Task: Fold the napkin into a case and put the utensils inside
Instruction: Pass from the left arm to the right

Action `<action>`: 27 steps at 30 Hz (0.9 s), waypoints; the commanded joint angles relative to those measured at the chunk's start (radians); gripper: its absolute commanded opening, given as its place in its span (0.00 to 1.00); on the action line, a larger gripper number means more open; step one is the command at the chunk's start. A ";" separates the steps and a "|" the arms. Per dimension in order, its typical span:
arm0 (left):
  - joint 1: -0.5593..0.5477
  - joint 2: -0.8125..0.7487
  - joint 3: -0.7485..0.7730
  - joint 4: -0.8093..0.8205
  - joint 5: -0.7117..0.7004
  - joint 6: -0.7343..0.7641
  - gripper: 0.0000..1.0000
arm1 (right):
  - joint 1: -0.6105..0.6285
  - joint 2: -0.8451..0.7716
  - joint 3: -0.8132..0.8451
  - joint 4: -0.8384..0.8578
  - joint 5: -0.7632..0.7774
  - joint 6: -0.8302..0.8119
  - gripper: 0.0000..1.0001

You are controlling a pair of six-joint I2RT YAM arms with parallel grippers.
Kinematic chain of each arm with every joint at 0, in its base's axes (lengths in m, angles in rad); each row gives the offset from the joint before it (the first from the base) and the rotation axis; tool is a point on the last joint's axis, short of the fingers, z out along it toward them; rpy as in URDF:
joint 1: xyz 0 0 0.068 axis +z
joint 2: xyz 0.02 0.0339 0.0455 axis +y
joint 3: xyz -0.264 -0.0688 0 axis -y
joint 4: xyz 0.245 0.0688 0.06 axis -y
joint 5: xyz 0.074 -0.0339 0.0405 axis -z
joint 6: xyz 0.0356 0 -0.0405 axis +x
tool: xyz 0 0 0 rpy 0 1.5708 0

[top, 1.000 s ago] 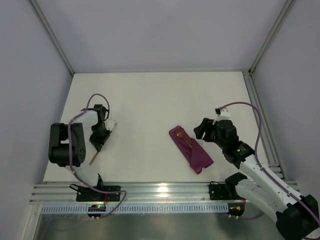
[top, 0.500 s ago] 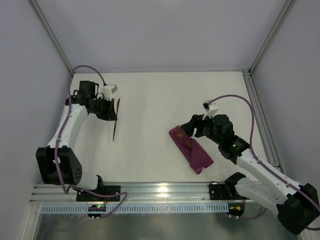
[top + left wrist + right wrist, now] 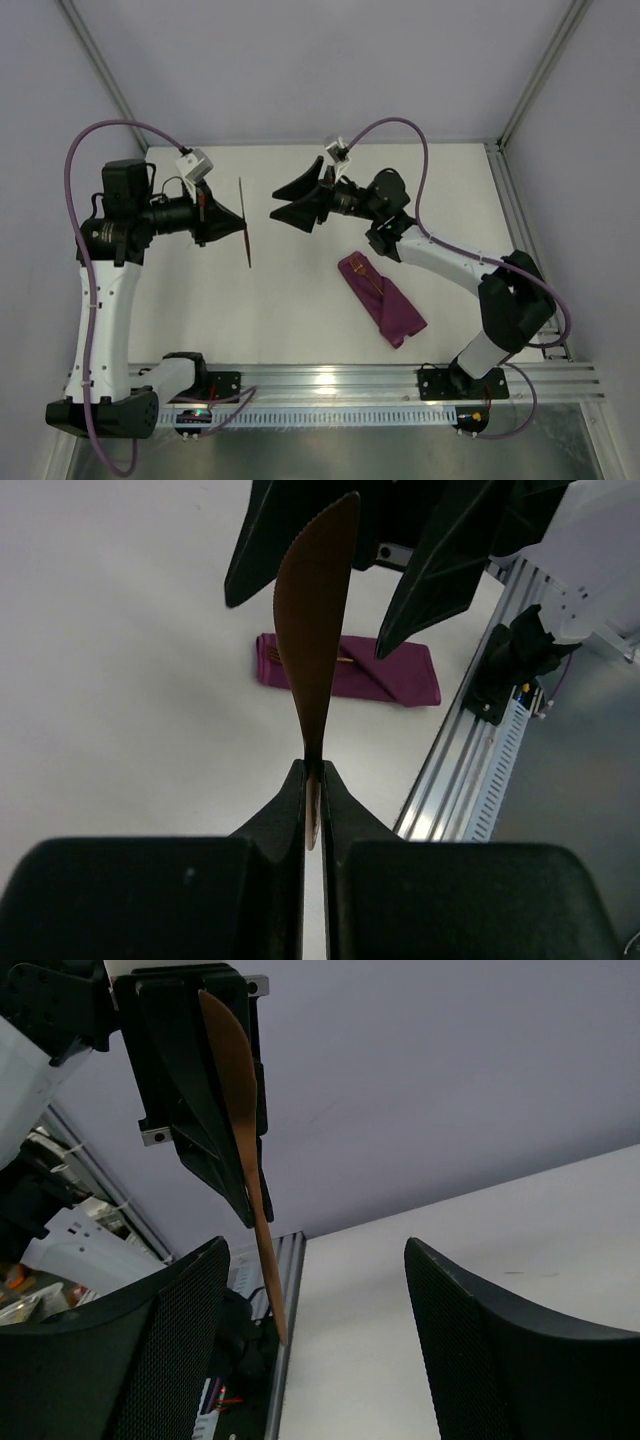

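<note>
My left gripper is raised above the table's left side and shut on a copper knife, one of the utensils. The blade rises from the pinched handle. My right gripper faces it from the right, open, its fingers still just short of the knife. In the right wrist view the knife hangs just left of the wide gap's middle. The plum napkin lies folded as a narrow case on the table, a copper fork resting in it.
An aluminium rail runs along the near table edge, with both arm bases on it. Grey walls and frame posts close in the back and sides. A purple cable loops above the right arm.
The left arm has lifted the knife off the table's left side and carried it up towards the middle. The right arm has swung up and left from the napkin, its jaws wider.
</note>
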 commanded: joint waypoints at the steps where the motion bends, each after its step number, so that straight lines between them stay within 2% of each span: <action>1: 0.001 -0.006 0.018 -0.026 0.123 -0.038 0.00 | 0.039 0.081 0.080 0.235 -0.140 0.173 0.74; 4: 0.001 -0.015 0.015 -0.011 0.141 -0.062 0.00 | 0.066 0.095 0.069 0.272 -0.151 0.164 0.73; 10: 0.001 -0.020 0.015 0.038 0.172 -0.119 0.00 | 0.117 0.037 0.058 0.085 -0.152 0.027 0.72; 13: 0.001 -0.026 -0.003 0.076 0.175 -0.150 0.00 | 0.141 0.034 0.072 -0.022 -0.112 -0.057 0.66; 22: 0.001 -0.051 -0.031 0.082 0.192 -0.167 0.00 | 0.149 0.072 0.081 0.016 -0.080 -0.001 0.54; 27: 0.001 -0.057 -0.068 0.095 0.189 -0.167 0.00 | 0.157 0.078 0.087 0.018 -0.069 0.006 0.41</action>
